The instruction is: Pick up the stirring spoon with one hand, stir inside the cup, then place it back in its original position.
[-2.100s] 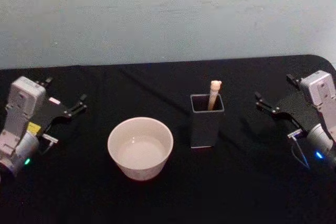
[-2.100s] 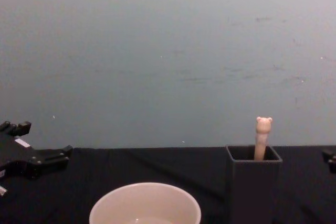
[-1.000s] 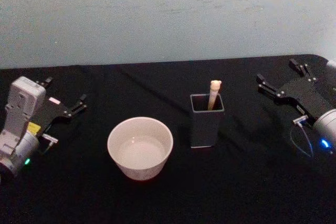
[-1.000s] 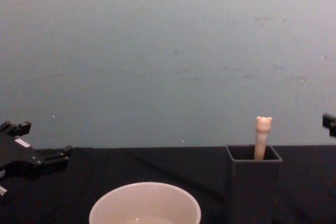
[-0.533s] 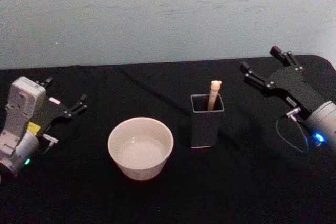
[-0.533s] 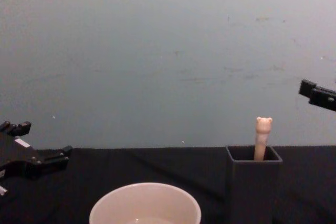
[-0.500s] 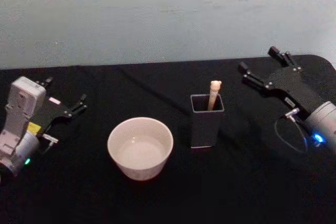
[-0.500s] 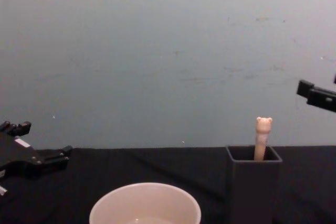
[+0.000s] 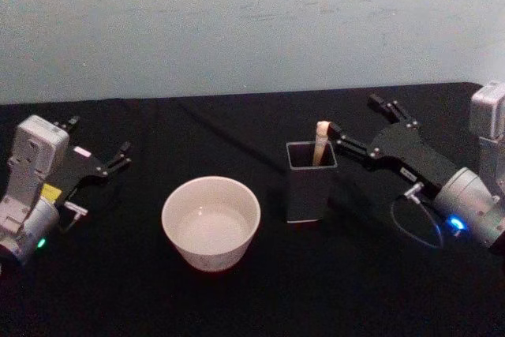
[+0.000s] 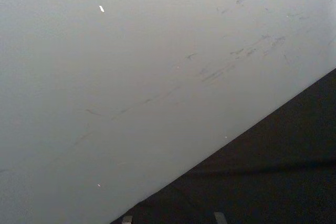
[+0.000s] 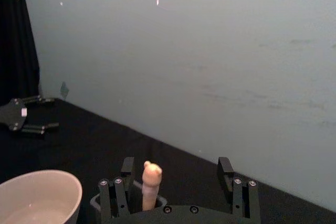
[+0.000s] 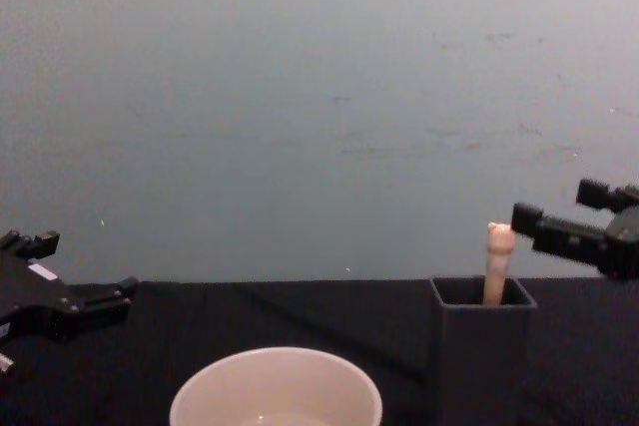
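The spoon [image 9: 322,141] stood in the holder [image 9: 309,187], its bear head above the rim, right of the cup [image 9: 211,222] on the bench [image 9: 237,120]. In the head view the right end effector [image 9: 355,120] reached in from the right, released, its nearer finger just beside the handle top. The right wrist view showed the bear head between the spread fingers [image 11: 127,169], close to one and apart from the other. The chest view gave the height, with that fingertip level with the bear head. Whether they touched could not be told. The left end effector [image 9: 99,136] sat parked at the bench's left, also released.
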Motion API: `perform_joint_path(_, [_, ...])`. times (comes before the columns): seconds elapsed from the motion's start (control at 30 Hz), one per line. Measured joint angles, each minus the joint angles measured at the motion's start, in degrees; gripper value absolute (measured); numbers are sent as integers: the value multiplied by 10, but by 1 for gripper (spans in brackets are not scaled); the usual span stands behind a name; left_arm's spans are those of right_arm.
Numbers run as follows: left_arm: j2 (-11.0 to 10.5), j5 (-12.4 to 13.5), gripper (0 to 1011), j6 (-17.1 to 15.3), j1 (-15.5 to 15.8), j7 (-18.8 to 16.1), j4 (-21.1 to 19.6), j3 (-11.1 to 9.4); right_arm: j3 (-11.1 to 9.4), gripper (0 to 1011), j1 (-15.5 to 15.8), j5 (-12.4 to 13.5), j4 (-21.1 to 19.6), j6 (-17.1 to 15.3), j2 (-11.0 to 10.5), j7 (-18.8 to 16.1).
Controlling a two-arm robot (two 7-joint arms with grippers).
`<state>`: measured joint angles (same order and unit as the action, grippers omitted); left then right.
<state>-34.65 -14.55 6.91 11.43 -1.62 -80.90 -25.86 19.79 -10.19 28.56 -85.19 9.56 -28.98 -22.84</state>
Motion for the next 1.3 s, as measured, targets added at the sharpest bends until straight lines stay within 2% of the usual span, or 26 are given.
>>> perform_joint_path(0.27, [0,0,1001,0,0,0,0,0,10,1002,-11,-22,23,-14,15,-11])
perform_joint_path(0.53, [0,0,1001,0,0,0,0,0,12,1003,-21,-34,41,-24,32,-19])
perform_joint_path(0.87, [0,0,1001,0,0,0,0,0,4,1002,-28,-40,53,-36,52,-26])
perform_joint_path(1.3, [0,0,1002,0,0,0,0,0,-3,1002,-29,-46,57,-42,62,-34])
